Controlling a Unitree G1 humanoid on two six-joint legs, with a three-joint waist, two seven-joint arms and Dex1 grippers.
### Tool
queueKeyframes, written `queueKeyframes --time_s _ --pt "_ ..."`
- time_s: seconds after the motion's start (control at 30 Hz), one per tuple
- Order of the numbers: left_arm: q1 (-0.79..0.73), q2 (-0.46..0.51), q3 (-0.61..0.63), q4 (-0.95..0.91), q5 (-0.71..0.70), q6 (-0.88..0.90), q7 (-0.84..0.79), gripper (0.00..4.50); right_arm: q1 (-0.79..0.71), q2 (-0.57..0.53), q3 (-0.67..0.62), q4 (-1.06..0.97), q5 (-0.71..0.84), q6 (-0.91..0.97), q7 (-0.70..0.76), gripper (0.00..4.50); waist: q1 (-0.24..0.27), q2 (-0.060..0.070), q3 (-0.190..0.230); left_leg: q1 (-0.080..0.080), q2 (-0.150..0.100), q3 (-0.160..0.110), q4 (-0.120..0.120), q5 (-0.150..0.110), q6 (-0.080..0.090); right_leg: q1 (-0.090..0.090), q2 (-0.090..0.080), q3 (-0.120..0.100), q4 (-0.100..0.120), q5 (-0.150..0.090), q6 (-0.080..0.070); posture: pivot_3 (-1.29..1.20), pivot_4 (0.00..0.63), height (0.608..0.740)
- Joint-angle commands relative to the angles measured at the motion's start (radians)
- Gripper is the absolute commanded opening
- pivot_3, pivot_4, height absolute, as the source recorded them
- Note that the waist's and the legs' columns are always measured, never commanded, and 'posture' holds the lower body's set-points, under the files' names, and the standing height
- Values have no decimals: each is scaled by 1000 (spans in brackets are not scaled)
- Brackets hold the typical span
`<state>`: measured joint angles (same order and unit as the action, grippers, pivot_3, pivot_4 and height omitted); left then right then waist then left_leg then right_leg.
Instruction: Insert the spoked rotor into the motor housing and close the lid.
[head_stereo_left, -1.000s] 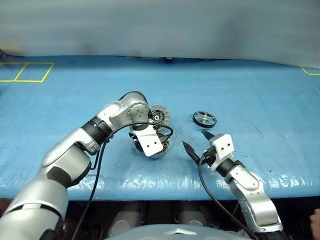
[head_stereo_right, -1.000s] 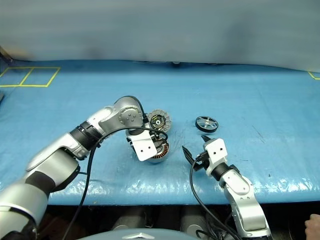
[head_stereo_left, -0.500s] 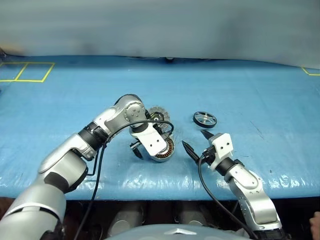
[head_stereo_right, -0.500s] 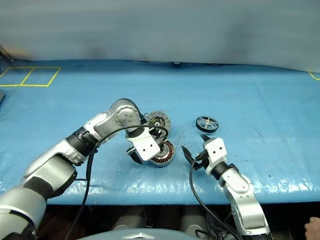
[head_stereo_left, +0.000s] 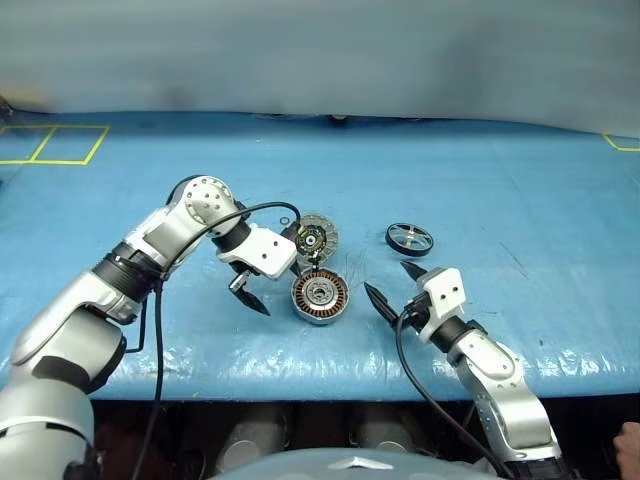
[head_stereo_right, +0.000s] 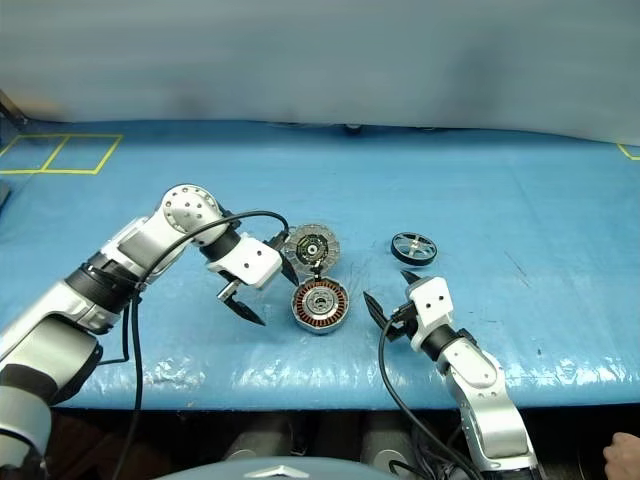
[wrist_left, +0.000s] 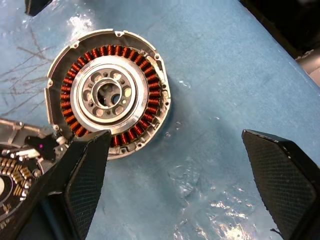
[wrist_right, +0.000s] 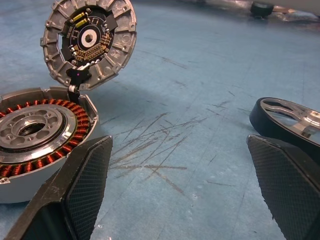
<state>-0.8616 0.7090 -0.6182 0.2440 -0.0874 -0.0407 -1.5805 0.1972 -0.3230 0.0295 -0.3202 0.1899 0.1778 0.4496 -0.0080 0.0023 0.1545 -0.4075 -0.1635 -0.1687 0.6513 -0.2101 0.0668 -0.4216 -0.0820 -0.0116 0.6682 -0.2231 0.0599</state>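
Rotor (head_stereo_left: 408, 238) sits near my wide-open right end effector (head_stereo_left: 390, 284); I should pinch its black rim gently, then lower it flat into the housing (head_stereo_left: 319, 298).

The shallow round silver-grey metal housing (head_stereo_left: 319, 298) is showing a copper-orange ring of windings around a silver centre. Beyond the left claw (head_stereo_left: 251, 291), the round grey metal lid (head_stereo_left: 317, 236) is showing pale segments around a dark middle. The small black-rimmed, silver-spoked rotor (head_stereo_left: 409, 238) is lying on the scratched blue surface (head_stereo_left: 480, 190).
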Motion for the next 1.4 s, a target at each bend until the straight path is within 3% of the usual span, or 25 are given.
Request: queueKeyframes --time_s 0.03,0.23,0.37,0.63,1.03,1.4 --pt "57 -15 164 3 -74 91 114 4436 32 5 -27 -36 6 -28 -14 4500 0 0 0 0 0 0 0 0 0 0 0 0 0 0 0 0 150 740" --pt "242 -35 338 -115 -148 212 276 4436 94 21 -66 -70 46 -31 -25 4500 -3 2 -1 -1 1 4 -3 3 -5 -4 -1 5 2 0 -1 0 150 740" --pt "453 -33 445 -250 -239 306 353 4436 124 38 -84 -108 99 -19 -16 4500 -6 3 -2 -1 2 8 -5 2 -4 -6 0 10 3 0 -2 0 150 740" --pt "600 -121 538 -273 -199 324 617 4436 115 42 -64 -110 98 -11 -15 4500 23 3 -2 4 4 10 -4 -1 -8 -2 1 10 4 -4 -4 0 150 740" --pt "574 -324 551 -150 -58 252 982 4436 146 24 -76 -123 77 -10 -33 4500 31 3 -2 7 5 11 -6 -1 -9 -2 2 11 4 -1 -1 0 150 740" --pt "452 -399 520 23 35 204 1078 4436 140 26 -86 -124 74 -16 -52 4500 33 3 -3 6 6 12 -6 -1 -9 -2 2 11 4 -1 0 0 150 740"
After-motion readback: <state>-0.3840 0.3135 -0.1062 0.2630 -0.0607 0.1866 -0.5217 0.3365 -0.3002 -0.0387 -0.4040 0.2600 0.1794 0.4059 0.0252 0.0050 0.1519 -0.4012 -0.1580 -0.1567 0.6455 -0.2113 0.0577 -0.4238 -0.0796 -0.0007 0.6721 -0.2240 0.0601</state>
